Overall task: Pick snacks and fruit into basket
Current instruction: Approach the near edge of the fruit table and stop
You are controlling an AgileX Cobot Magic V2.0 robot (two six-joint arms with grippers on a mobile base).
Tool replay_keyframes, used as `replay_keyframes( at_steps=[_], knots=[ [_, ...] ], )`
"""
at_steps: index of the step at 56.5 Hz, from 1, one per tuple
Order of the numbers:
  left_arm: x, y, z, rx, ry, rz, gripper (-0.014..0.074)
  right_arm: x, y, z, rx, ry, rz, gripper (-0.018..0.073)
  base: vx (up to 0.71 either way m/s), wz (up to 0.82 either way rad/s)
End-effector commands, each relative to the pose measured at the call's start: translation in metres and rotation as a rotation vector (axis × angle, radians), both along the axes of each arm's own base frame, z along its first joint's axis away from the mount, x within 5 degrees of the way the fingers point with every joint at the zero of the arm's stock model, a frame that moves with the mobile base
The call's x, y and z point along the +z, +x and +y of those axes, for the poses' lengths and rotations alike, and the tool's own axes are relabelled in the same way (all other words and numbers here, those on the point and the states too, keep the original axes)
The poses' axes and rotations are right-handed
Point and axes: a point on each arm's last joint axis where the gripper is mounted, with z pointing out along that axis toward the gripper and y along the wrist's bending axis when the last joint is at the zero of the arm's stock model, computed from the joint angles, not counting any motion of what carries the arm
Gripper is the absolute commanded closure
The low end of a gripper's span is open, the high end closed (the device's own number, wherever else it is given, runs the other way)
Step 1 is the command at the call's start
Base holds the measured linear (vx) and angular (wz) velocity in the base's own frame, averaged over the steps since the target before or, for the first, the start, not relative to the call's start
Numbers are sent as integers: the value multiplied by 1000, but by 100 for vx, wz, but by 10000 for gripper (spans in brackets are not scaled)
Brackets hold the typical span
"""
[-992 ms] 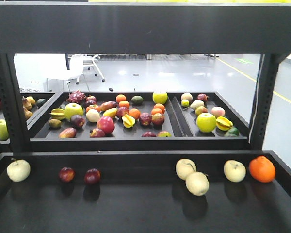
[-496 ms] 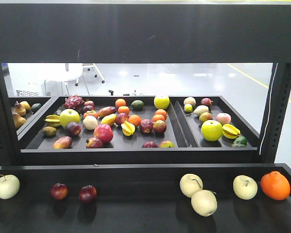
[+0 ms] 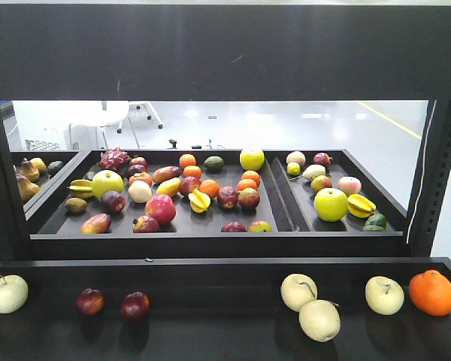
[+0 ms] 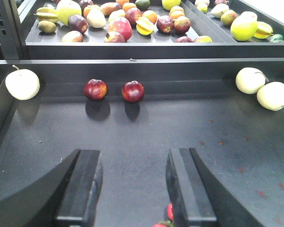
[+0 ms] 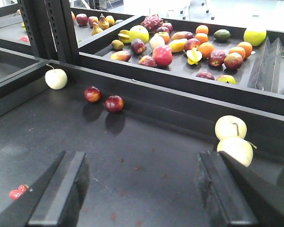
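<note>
Loose fruit lies along the back of the near black shelf (image 3: 210,331): a pale apple (image 3: 7,293) at the left, two dark red plums (image 3: 90,301) (image 3: 135,305), two pale pears (image 3: 298,291) touching, another pale fruit (image 3: 384,295) and an orange (image 3: 431,292). My left gripper (image 4: 133,160) hovers open over bare shelf, short of the plums (image 4: 133,91). My right gripper (image 5: 142,161) is open too, with the pale pears (image 5: 235,150) just past its right finger. No basket or snacks are in view.
Behind and above, black trays (image 3: 210,226) hold several apples, oranges, starfruit and plums. Black uprights (image 3: 1,180) (image 3: 436,173) frame the shelf, and a beam (image 3: 225,53) spans overhead. Tiny red berries (image 4: 169,213) lie by the left gripper's right finger.
The front view has moved closer to the shelves, so the near-shelf fruit sits lower and wider apart in frame. No fruit has moved on the shelf.
</note>
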Motion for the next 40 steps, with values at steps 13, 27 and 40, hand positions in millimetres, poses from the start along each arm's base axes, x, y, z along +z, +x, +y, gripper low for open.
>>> replay_keyframes(
  at_steps=[13,27,40],
  knots=[
    [17,3,0,7,-21,-101,185,13,3,-2,-36,33,-58,30,0,0],
    [17,3,0,7,-21,-101,185,13,3,-2,-35,33,-57,30,0,0],
    [22,3,1,13,-26,-159,185,13,3,-2,-33,47,-55,30,0,0]
  ],
)
